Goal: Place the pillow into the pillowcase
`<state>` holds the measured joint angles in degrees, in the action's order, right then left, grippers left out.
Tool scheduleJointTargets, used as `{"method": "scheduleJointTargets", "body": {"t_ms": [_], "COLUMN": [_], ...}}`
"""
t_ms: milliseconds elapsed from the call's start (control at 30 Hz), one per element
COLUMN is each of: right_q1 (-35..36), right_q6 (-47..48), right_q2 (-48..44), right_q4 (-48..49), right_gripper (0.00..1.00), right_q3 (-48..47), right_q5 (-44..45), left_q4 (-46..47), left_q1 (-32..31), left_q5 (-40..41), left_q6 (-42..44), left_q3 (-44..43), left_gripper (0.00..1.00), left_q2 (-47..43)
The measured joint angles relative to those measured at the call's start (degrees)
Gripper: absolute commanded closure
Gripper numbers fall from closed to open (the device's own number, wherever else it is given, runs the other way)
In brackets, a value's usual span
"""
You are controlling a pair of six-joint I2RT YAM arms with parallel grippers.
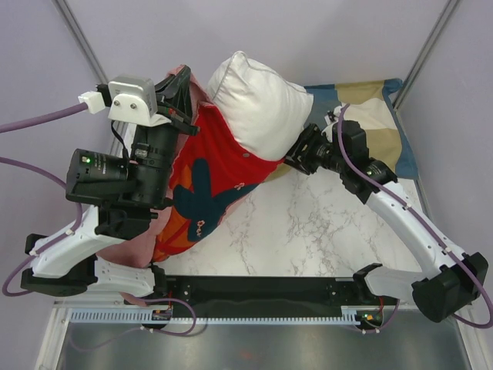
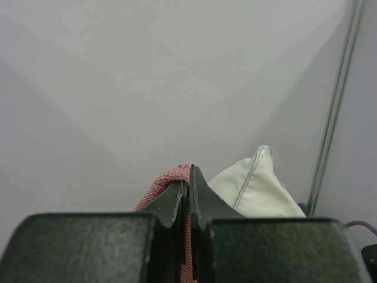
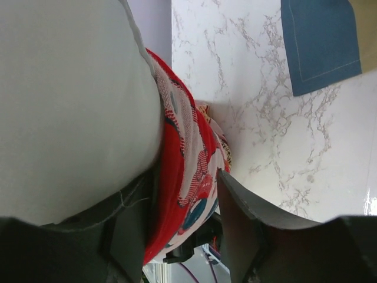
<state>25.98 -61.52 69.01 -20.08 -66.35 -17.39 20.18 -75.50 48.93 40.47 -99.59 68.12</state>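
The white pillow [image 1: 254, 100] lies at the back centre, its lower end inside the red printed pillowcase [image 1: 206, 185], which stretches toward the near left. My left gripper [image 1: 182, 83] is shut on the pillowcase's dull pink edge [image 2: 171, 180] and holds it raised beside the pillow's corner [image 2: 256, 186]. My right gripper [image 1: 296, 152] is at the pillow's right side by the case opening. In the right wrist view it [image 3: 184, 183] is open, its jaws standing apart. One finger is tucked under the pillow [image 3: 70, 100], and the pillowcase [image 3: 182, 147] hangs between the jaws.
A blue, tan and cream cloth [image 1: 377, 108] lies at the back right, and its blue patch shows in the right wrist view [image 3: 321, 41]. The marble tabletop [image 1: 308, 223] spreads under the right arm. Grey walls and frame posts [image 1: 427, 42] close in the back.
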Motion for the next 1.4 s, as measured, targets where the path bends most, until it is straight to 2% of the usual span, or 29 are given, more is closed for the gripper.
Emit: {"method": "scheduleJointTargets", "body": {"t_ms": [167,233,267,300,333,467,600,667,800,933,1067,1167,1267,1333,1400], "right_q1": [-0.11,0.02,0.07,0.13,0.17,0.24,-0.07,-0.28,-0.63,-0.76,-0.98,-0.98,-0.98,-1.01,-1.03], "right_q6": [-0.76,-1.22,-1.51,-1.44,-1.64,-0.92,3.37,6.82,13.55,18.14,20.83,21.46,21.49,21.46,21.27], "right_q2": [2.56,3.54,3.89,4.04,4.07,3.58,3.23,3.28,6.82,9.86,9.64,5.95,-0.2,-4.74,-8.0], "right_q4": [1.55,2.58,3.06,3.52,3.85,3.23,-3.1,-7.48,-13.42,-12.07,-6.45,-1.11,2.58,5.38,7.74], "right_gripper": [0.55,0.71,0.9,0.99,1.0,1.0,1.0,1.0,1.0,1.0,1.0,1.0,1.0,1.0,1.0], "right_q3": [-0.55,-0.55,-0.55,-0.55,-0.55,-1.09,-7.91,-14.88,-37.42,-58.07,-69.66,-68.83,-59.6,-50.25,-40.44], "right_q5": [-1.46,-2.25,-2.47,-2.56,-2.56,-1.11,3.13,4.66,6.6,8.37,11.17,13.0,14.75,15.96,17.35], "left_q4": [-0.35,-0.44,-0.52,-0.63,-0.79,-0.81,-0.63,-0.11,0.13,-0.63,-2.6,-4.02,-8.85,-15.26,-22.1], "left_q1": [0.0,0.0,0.0,0.0,0.0,0.0,0.0,0.02,0.0,0.02,0.02,0.0,-0.04,-0.17,-0.24], "left_q5": [0.0,0.02,0.02,0.02,0.02,0.02,-0.09,-0.72,-1.49,-1.38,-1.11,-1.36,-2.36,-3.08,-4.46], "left_q6": [-0.15,-0.17,-0.17,-0.17,-0.2,-0.2,-0.17,-0.17,-1.07,-4.72,-10.58,-14.8,-18.21,-20.09,-21.92], "left_q3": [0.02,0.02,0.02,0.02,0.02,0.02,0.02,0.0,0.02,0.96,5.09,8.39,5.01,-4.26,-17.94], "left_gripper": [0.96,0.96,0.96,0.96,0.96,0.96,0.96,0.95,0.95,0.95,0.96,0.97,0.98,0.98,0.98], "left_q2": [-0.04,-0.04,-0.04,-0.04,-0.02,-0.02,-0.11,-0.44,-2.45,-7.13,-12.7,-15.17,-12.7,-7.89,-0.83]}}
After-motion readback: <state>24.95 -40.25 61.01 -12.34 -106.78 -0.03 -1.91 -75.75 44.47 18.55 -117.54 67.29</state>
